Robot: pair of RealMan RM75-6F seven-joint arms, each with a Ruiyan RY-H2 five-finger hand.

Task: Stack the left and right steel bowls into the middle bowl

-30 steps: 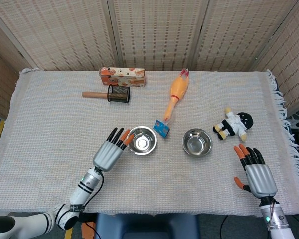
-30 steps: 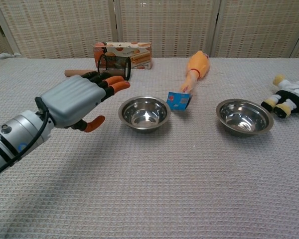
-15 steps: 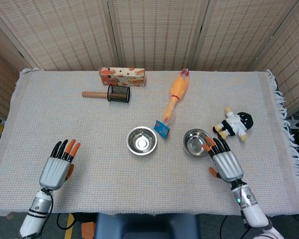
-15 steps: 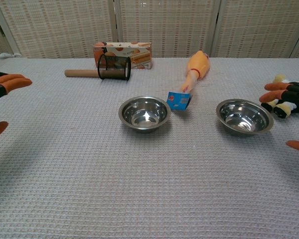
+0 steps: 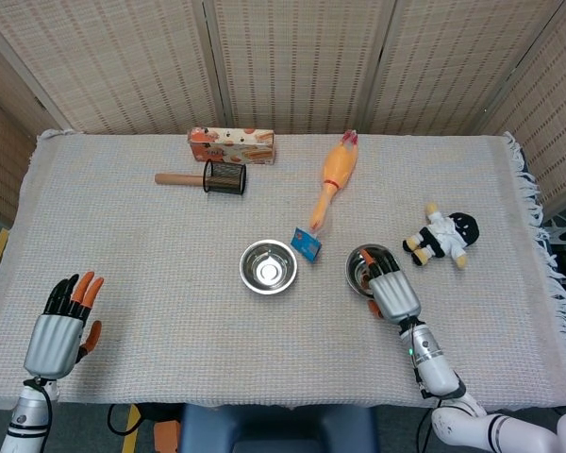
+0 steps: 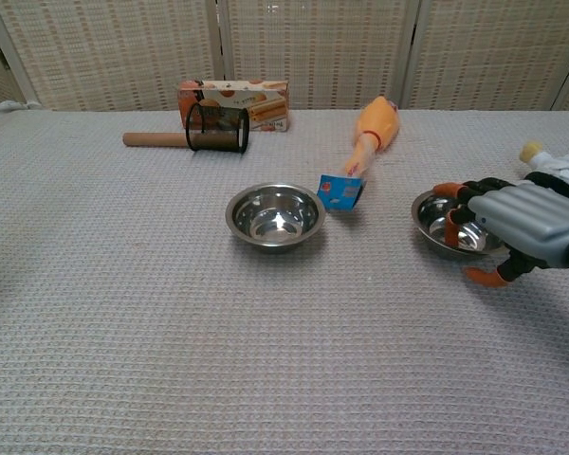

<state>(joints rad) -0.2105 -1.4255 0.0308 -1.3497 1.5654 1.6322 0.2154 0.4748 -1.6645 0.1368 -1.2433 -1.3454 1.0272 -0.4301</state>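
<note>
The middle steel bowl (image 5: 268, 267) (image 6: 275, 214) sits on the woven cloth near the table's centre. To its right, the right steel bowl (image 5: 363, 264) (image 6: 446, 226) also rests on the cloth. My right hand (image 5: 394, 294) (image 6: 529, 226) reaches over that bowl's near right rim. Its fingers (image 6: 452, 210) curl down inside the bowl, while the thumb lies outside, just short of the rim. My left hand (image 5: 61, 330) hovers open and empty at the table's front left, far from both bowls and out of the chest view.
At the back lie a printed box (image 5: 231, 144), a black mesh cup (image 5: 224, 176) on its side and a wooden stick (image 5: 177, 178). A rubber chicken (image 5: 335, 179) and a blue card (image 5: 307, 244) lie beside the middle bowl. A plush doll (image 5: 443, 236) sits right of the right bowl.
My left hand has pulled back from beside the middle bowl to the table's front left. My right hand has come in from the right edge and now curls over the right bowl.
</note>
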